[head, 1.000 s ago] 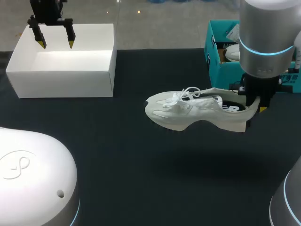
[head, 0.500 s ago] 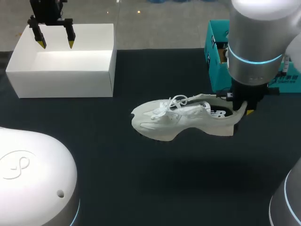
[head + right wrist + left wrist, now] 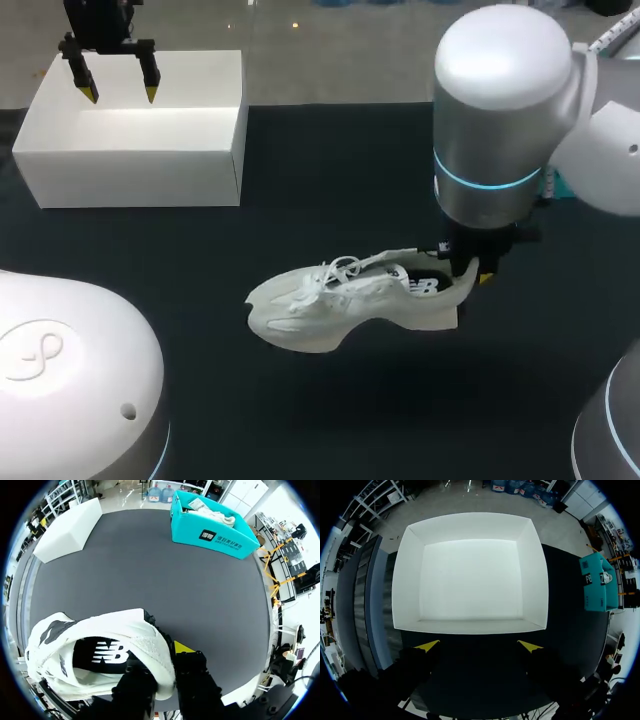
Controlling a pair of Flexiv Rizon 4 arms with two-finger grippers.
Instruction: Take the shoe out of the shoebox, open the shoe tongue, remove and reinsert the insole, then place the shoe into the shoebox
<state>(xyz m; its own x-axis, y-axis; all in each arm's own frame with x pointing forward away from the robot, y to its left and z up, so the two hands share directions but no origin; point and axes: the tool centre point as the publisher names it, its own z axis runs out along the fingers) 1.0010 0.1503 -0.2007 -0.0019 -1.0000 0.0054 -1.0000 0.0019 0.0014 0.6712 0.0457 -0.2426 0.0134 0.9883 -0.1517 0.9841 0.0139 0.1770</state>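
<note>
Dark table (image 3: 300,150): I see right gripper (image 3: 472,277) clamped on heel of white laced shoe (image 3: 330,305), left gripper (image 3: 118,95) spread apart; wrist views show teal shoebox (image 3: 210,525) clearly.

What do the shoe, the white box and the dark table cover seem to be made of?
Shoe: white textile or mesh upper, matte foam-like sole; laces and soft folds suggest it.
White box: probably smooth matte cardboard, given thin straight walls.
Table cover: likely dark matte fabric; no glare.
</note>
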